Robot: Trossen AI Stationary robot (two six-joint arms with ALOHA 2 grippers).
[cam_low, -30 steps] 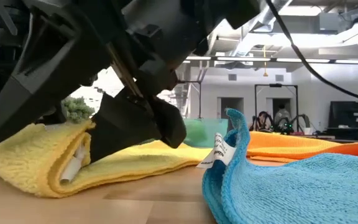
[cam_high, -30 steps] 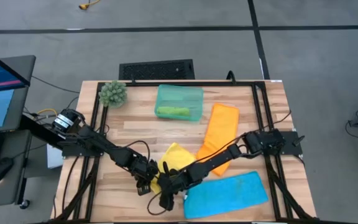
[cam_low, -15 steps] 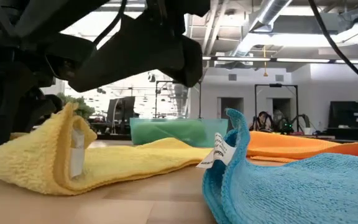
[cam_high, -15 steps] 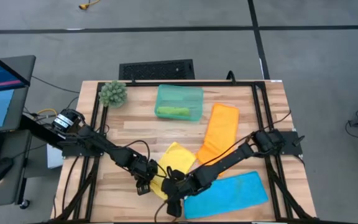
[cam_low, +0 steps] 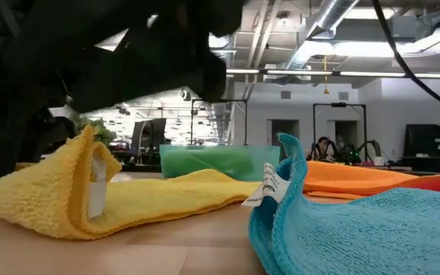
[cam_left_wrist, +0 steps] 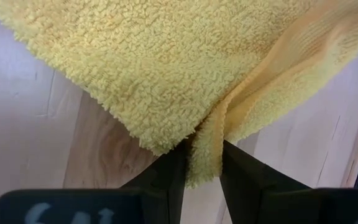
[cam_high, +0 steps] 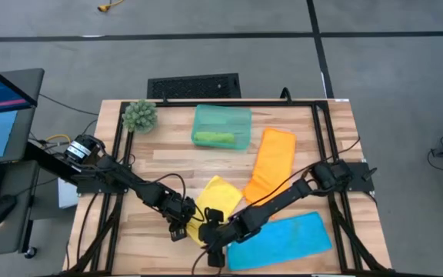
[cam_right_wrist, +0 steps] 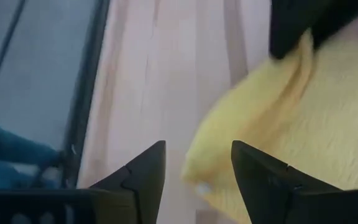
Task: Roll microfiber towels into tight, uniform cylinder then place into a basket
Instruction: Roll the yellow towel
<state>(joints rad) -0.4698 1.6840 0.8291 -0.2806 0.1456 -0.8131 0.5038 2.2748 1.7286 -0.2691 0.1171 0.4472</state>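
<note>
So we've got the yellow towel [cam_high: 215, 201] lying near the front middle of the bench [cam_high: 160, 158], its front corner folded up. The left hand [cam_left_wrist: 202, 163] is pinching that hem between narrow fingers. The right hand [cam_right_wrist: 197, 163] hangs just beside the fold, fingers wide, holding nothing. From above we can hardly tell the two hands apart, and in the low view dark arm parts hide the top left

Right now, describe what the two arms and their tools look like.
Both arms are dark, jointed links with black cables looped alongside them. The left arm carries a round motor housing near its base. The left tool and right tool each end in two black, wedge-shaped fingers tapering to points.
</note>
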